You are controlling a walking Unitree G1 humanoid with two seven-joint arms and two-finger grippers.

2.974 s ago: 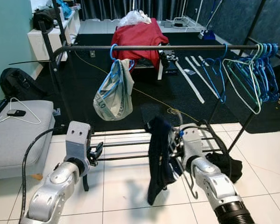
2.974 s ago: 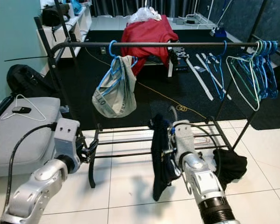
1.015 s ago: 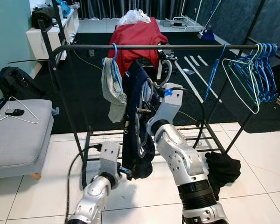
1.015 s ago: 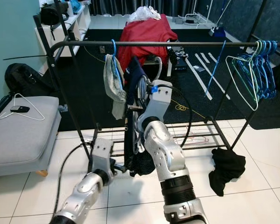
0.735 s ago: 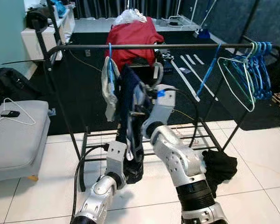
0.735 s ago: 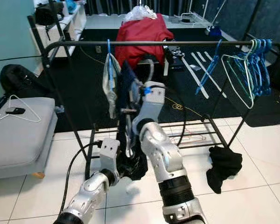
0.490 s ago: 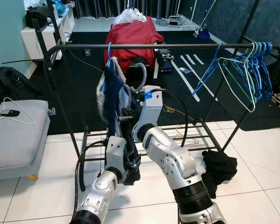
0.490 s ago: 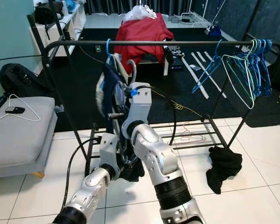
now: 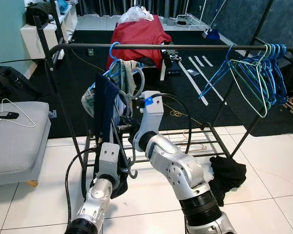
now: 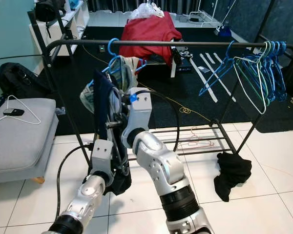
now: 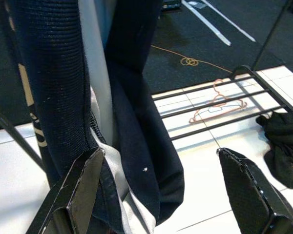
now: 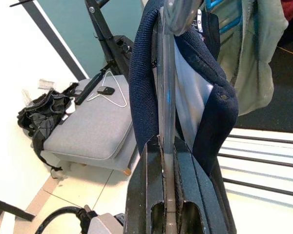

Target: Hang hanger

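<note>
Jaws of right gripper (image 12: 167, 214) clenched on silver hanger (image 12: 166, 97), dark navy garment (image 9: 105, 105) draped over it, left gripper (image 11: 158, 195) released

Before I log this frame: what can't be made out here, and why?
- Hanger's top hook: cut off by the right wrist view's upper edge; it shows in the head left view.
- Right gripper's fingertips: hidden behind the dark garment in the eye views.
- Small dark item on the grey seat: too small to identify.
- Black heap on the floor: crumpled, type unclear.
</note>
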